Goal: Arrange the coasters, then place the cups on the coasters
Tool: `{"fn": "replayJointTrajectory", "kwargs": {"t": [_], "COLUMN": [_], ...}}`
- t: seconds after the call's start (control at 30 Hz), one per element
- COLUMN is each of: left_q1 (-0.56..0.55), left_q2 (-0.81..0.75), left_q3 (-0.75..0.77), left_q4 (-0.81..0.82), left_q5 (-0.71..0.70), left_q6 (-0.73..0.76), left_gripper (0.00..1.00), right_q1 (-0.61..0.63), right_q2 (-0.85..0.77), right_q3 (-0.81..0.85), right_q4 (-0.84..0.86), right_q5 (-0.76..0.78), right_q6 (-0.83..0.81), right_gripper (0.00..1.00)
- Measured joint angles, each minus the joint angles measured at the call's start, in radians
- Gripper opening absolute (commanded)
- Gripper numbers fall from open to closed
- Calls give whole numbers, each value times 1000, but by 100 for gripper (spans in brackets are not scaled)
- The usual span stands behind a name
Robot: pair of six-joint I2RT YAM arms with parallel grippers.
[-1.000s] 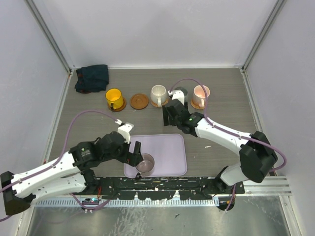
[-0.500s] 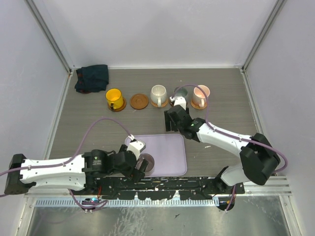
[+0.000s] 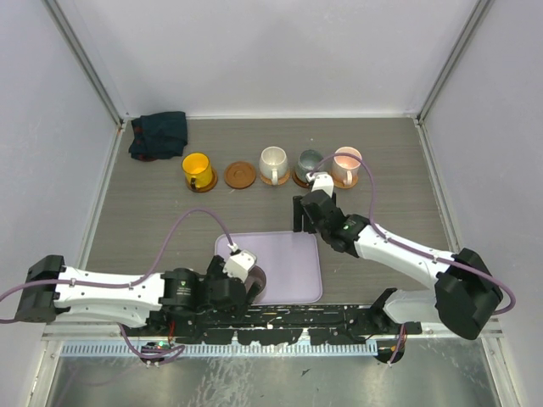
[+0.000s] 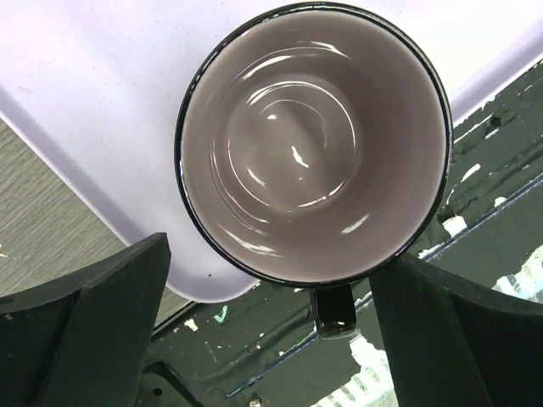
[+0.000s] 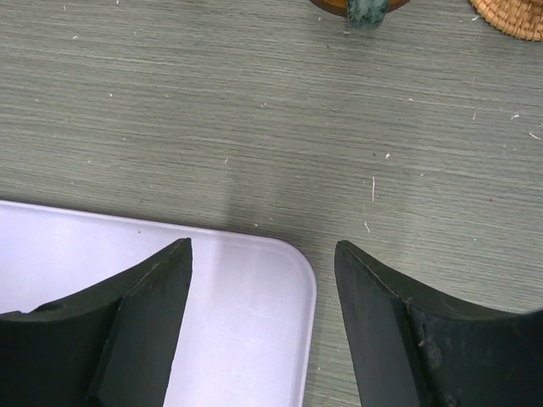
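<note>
Four cups stand on coasters in the back row: yellow (image 3: 197,168), cream-white (image 3: 273,161), grey-green (image 3: 309,161) and pale pink (image 3: 346,161). One coaster (image 3: 240,175) lies bare between yellow and cream-white. The mauve cup (image 4: 314,144) stands upright at the lavender tray's (image 3: 293,263) near edge, its handle (image 4: 333,309) pointing at the rail. My left gripper (image 4: 276,254) is open, one finger on each side of that handle and the cup's near rim. My right gripper (image 5: 261,248) hangs open and empty over the tray's far right corner (image 5: 254,322). The grey-green cup's handle (image 5: 365,13) shows beyond it.
A dark folded cloth (image 3: 159,134) lies in the back left corner. The black mounting rail (image 3: 271,320) runs just below the tray's near edge, under the mauve cup's handle. White walls close in the back and both sides.
My right gripper has drawn back from the grey-green cup, which now stands uncovered on its coaster. My left arm has stretched low and brought its open gripper over the mauve cup.
</note>
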Motion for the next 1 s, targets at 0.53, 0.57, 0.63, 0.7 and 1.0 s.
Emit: {"fn": "replayJointTrajectory", "kwargs": {"t": [0.53,0.57,0.63,0.7,1.0], "left_q1": [-1,-1,-1,-1,-1], "left_q2": [0,2,8,18,57], "left_q3": [-42,-44,-46,-48,-48], "left_q4": [61,61,63,68,96], "left_q5": [-8,-7,-2,0,6], "left_q6": [-42,-44,-47,-47,-42], "left_gripper": [69,66,62,61,36], "right_q1": [0,0,0,0,0], "right_q2": [-7,-7,-7,-7,-5], "right_q3": [-20,-20,-21,-21,-23], "right_q4": [0,0,0,0,1], "right_q5": [-21,-22,-23,-26,-47], "right_q6": [34,36,38,40,48], "right_gripper": [71,71,71,71,70]}}
